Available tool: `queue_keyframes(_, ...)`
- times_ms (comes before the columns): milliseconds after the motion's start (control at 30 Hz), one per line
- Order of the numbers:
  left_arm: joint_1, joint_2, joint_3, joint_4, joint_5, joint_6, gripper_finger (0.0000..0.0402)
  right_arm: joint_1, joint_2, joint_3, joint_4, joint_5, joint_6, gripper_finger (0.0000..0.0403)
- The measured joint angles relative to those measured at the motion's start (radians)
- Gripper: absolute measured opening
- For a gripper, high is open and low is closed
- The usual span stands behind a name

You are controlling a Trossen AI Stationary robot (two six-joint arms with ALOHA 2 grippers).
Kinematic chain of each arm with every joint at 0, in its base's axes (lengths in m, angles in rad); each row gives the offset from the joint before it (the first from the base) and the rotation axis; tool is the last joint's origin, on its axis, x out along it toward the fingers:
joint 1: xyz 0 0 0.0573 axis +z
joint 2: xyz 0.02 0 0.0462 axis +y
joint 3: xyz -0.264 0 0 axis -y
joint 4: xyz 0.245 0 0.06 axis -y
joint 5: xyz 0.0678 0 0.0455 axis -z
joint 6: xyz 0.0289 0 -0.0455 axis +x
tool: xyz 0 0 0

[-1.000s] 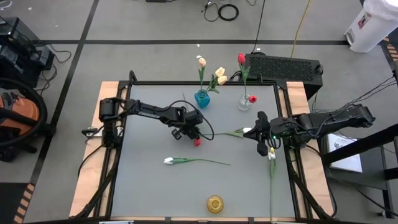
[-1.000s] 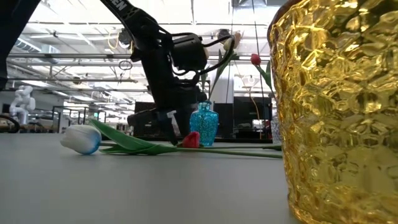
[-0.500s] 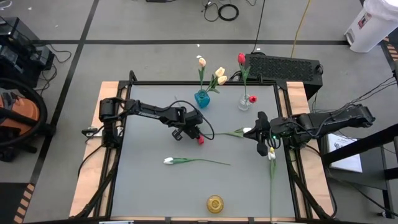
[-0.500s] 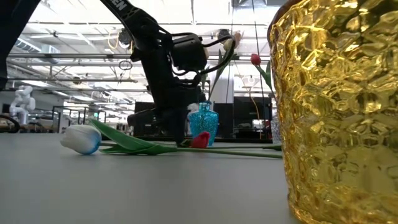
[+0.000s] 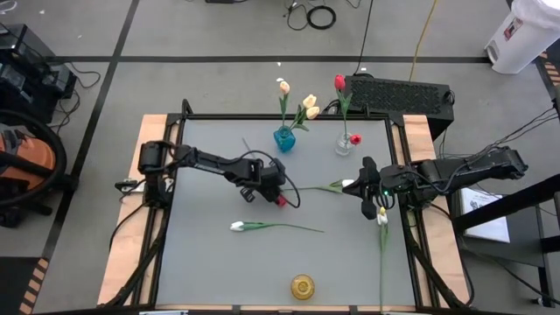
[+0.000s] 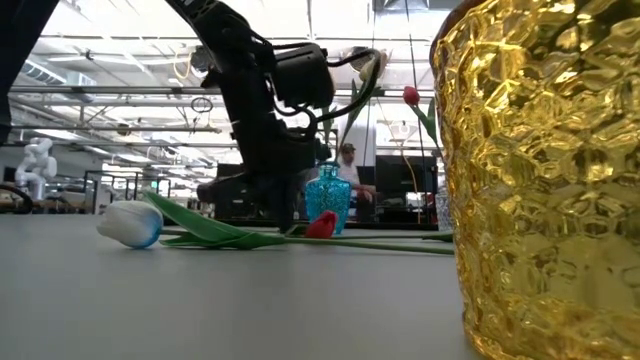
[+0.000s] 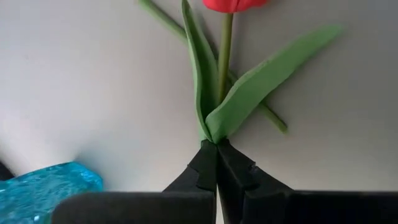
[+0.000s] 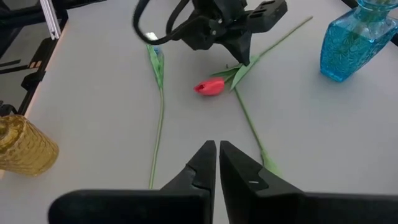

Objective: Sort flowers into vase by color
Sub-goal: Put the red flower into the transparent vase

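I am viewing the left gripper (image 5: 273, 190) near the middle of the table (image 5: 210, 262). Its fingers (image 7: 208, 167) are pressed together and are clamping the red tulip (image 5: 282, 199) at the stem, at the base of the leaves. In the left wrist view, the red bud (image 7: 235, 4) is lying beyond the fingertips, with two green leaves fanning out from the clamp point. In the low view, the bud (image 6: 321, 225) is sitting at table level, just in front of the blue vase (image 6: 326, 199).

I am seeing the right gripper (image 5: 371, 198) waiting at the right edge of the table, fingers (image 8: 205, 163) closed on nothing. A green stem is running beside it toward the red tulip, and a cream-yellow tulip (image 5: 382, 217) is lying just beside it along the table's right edge.

A white tulip (image 5: 238, 227) is lying flat on the table, nearer the front, with its stem pointing toward the right arm's side. The blue vase (image 5: 284, 138) at the back edge is holding cream-yellow tulips (image 5: 309, 106). The clear vase (image 5: 344, 143) beside it is holding a red tulip (image 5: 339, 82). A gold vase (image 5: 303, 286) is standing at the front edge, holding no flowers.

A person (image 6: 350, 172) is showing in the room beyond the table.
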Motion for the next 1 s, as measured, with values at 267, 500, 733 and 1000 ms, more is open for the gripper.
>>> queue_keyframes(267,-0.05,-0.002,0.0,-0.006,-0.15,-0.041,0.0,0.0,0.0,0.0,0.006,0.0,0.0,0.0013)
queue_keyframes(500,-0.074,-0.063,-0.002,-0.054,-0.206,-0.119,0.0,0.0,0.0,0.0,0.006,0.0,0.0,0.0013)
queue_keyframes(733,-0.132,-0.194,-0.002,-0.07,-0.203,-0.223,0.0,0.0,0.0,0.0,0.006,0.0,0.0,0.0013)
queue_keyframes(1000,-0.211,-0.38,-0.002,-0.049,-0.203,-0.432,0.0,0.0,0.0,0.0,0.006,0.0,-0.002,0.0013)
